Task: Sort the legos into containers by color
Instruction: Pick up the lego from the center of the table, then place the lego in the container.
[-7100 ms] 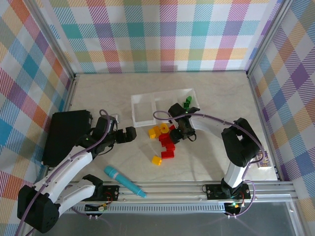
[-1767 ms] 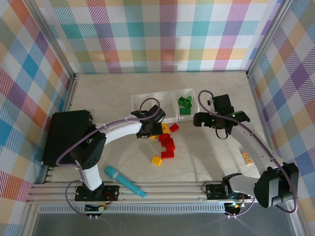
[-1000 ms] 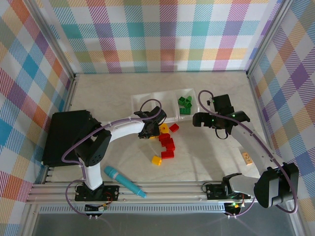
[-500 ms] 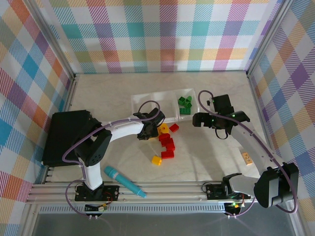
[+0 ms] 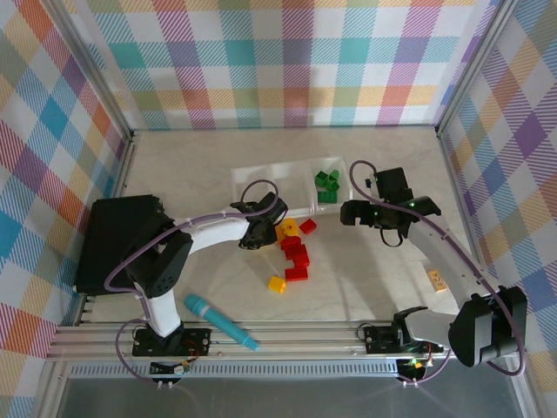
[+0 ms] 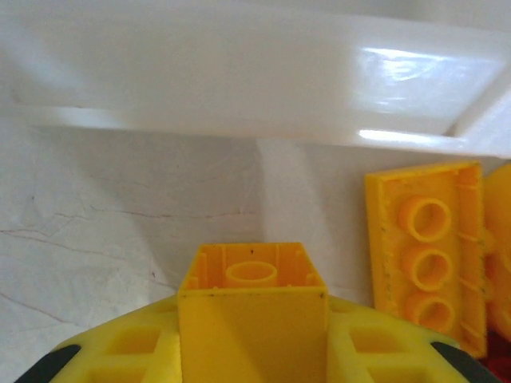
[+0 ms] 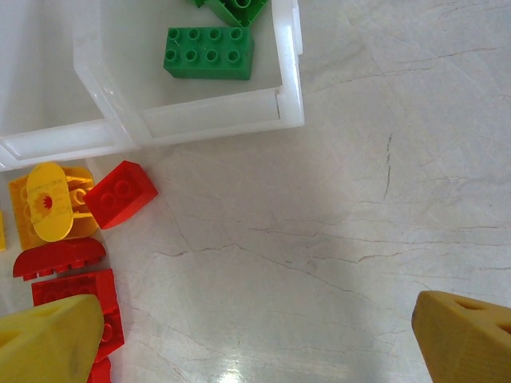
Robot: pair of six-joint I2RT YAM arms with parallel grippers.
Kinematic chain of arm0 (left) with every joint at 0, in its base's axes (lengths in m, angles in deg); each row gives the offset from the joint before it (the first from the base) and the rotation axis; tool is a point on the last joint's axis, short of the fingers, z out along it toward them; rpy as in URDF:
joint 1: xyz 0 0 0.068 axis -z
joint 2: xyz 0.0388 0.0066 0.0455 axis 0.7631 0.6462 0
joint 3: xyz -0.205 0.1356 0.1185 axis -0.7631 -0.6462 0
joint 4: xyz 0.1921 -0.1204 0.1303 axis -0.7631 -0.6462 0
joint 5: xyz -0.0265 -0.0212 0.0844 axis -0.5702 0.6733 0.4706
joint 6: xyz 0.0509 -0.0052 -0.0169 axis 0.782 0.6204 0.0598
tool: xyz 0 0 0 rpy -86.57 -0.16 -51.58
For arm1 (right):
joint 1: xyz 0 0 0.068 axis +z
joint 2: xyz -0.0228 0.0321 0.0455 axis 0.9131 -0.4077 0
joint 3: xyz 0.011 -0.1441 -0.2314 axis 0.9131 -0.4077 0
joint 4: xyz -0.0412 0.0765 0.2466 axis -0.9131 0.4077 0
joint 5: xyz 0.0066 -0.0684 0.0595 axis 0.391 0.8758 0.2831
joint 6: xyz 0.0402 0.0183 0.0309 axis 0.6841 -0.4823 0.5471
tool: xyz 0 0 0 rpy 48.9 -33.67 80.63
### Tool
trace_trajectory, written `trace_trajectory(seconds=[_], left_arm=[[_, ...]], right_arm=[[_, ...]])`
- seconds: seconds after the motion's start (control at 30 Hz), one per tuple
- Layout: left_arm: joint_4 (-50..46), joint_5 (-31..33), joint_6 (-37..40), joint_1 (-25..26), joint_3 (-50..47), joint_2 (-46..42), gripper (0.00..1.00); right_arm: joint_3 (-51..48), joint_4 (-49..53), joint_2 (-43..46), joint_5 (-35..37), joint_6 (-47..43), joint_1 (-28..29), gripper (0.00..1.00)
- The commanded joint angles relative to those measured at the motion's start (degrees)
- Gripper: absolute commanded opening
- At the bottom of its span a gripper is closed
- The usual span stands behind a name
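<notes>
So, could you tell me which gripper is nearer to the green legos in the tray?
Right. The right gripper sits open just off the compartment holding the green legos; the left gripper is farther away, by the tray's near edge, shut on a yellow lego.

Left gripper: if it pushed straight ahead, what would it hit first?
Probably the near wall of the tray, dead ahead of the left gripper and the yellow brick in its fingers; how far off is unclear.
</notes>
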Motion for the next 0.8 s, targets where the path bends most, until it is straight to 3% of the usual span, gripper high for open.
trace_trajectory(seconds=[0.0,0.27,0.5,0.77], left_arm=[[-0.9,-1.4,2.4,-0.2,0.6,-4.6,0.28],[-6.2,3.1,8.4,0.3,5.2,-13.0,0.30],[-10.5,5.6,15.1,-3.4,14.9,-6.9,0.30],[-7.9,1.4,16.1,-11.4,19.8,0.1,0.31]], right_arm=[[-0.2,0.2,0.3,0.1,0.7,-0.2,0.99],[-0.1,0.2,0.3,-0.9,0.6,-0.2,0.99],[-0.2,0.0,1.0,-2.9,0.5,-0.2,0.99],[-1.1,-1.4,2.3,-7.4,-0.2,-0.2,0.99]])
